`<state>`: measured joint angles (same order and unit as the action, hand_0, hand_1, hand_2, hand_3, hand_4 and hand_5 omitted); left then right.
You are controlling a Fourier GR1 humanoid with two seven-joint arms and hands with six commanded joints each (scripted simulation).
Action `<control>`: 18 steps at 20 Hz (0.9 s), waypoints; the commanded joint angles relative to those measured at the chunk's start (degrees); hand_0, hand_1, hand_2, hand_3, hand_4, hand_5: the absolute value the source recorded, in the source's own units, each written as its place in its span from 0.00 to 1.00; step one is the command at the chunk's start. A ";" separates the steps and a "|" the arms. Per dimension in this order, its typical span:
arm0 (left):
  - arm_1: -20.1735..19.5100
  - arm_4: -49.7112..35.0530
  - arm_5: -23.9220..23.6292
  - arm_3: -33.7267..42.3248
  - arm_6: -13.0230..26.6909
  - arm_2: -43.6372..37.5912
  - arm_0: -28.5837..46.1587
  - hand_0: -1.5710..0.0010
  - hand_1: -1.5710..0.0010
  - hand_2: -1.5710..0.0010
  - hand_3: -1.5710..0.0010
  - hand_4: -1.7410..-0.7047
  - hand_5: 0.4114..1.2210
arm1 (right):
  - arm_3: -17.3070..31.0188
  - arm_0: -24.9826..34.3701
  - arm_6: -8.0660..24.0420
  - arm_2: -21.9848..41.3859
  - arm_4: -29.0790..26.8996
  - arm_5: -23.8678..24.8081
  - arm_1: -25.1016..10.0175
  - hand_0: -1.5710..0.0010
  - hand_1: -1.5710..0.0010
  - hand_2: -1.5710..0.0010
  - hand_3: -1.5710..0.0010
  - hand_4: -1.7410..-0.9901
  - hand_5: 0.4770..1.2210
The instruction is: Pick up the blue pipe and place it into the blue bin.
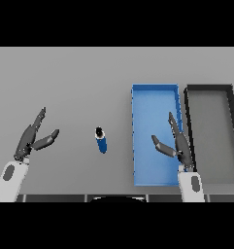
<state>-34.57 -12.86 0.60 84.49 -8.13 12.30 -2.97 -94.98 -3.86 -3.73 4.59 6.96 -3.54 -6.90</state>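
A plain grey table fills the view under even, soft light.

- Only one view on my end: head cam, high up, looking steeply down at the grey bench.
- Faces fwd, away from the body; near bench edge runs straight across the bottom of the pic.
- Mid range: wide enough to take in the blue bin and dark bin at right, plus blue pipe near centre.
- Left hand enters from lower left, right hand from lower right, over the blue bin's near right part.
- No 2nd cam, so no shared area to report.
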 commanded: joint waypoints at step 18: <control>1.99 3.04 12.88 8.98 5.79 14.40 -0.53 1.00 1.00 1.00 1.00 0.62 0.04 | -1.25 -0.58 -2.04 0.78 0.39 -0.77 -0.25 1.00 1.00 1.00 1.00 0.64 0.19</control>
<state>-32.52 -9.83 13.51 93.48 -2.38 26.73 -3.51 -96.24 -4.43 -5.74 5.37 7.35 -4.31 -7.16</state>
